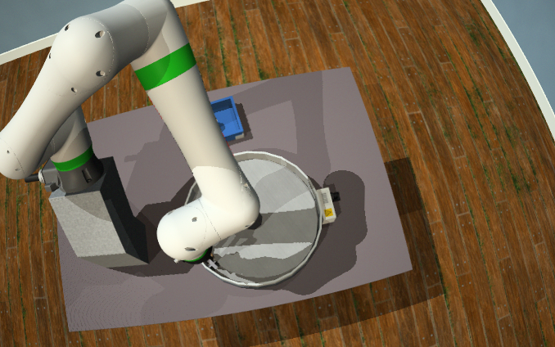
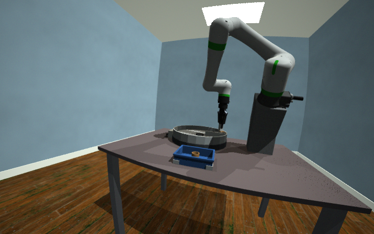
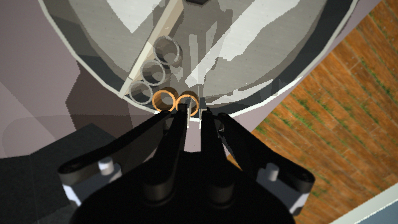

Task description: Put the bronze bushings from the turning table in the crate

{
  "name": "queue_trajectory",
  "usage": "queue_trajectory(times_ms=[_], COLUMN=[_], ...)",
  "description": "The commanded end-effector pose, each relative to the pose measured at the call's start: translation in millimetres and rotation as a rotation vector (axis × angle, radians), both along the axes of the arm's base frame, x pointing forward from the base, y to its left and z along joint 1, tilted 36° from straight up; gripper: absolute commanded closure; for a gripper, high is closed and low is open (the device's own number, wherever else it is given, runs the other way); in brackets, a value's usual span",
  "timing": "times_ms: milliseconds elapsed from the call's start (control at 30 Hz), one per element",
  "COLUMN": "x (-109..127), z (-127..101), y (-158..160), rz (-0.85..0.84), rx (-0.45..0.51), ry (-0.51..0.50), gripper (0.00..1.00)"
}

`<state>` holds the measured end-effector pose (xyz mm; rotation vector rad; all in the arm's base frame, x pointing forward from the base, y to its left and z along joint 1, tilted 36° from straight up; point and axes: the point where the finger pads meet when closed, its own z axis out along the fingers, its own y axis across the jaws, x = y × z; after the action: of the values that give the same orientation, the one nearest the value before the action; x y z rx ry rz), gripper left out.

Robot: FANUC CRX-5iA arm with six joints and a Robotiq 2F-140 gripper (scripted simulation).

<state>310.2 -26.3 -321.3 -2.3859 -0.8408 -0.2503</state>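
Gripper (image 1: 212,263) (image 2: 220,129) (image 3: 195,104) narrow, slight gap, nothing held, tips down at turning table's (image 1: 316,215) (image 2: 193,141) (image 3: 75,54) right side, exterior view. Two bronze bushings (image 3: 154,102) by the fingertips; three steel bushings (image 3: 142,73) lined along a pale bar (image 3: 149,56). Blue crate (image 1: 239,118) (image 2: 193,162), nearer, contains one bronze bushing (image 2: 195,155).

Beyond the pincer (image 1: 211,263) (image 2: 220,127) (image 3: 195,104), blue walls (image 2: 66,72) and plank flooring (image 1: 465,129) (image 2: 52,186) (image 3: 305,120) are enclosing one table (image 1: 176,305) (image 2: 240,174); its bolted-looking robot arm (image 1: 189,124) (image 2: 252,37) is suggesting a robot workroom.
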Motion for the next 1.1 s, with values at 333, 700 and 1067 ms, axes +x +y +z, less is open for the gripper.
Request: queue_trajectory(times_ms=[333,700,1067], x=[0.0,0.0,0.0], z=[0.0,0.0,0.0], y=[-0.3,-0.3,-0.3], rz=[0.000,0.000,0.000], rx=[0.000,0.000,0.000], ry=[0.000,0.000,0.000], gripper=[0.90,0.90,1.00])
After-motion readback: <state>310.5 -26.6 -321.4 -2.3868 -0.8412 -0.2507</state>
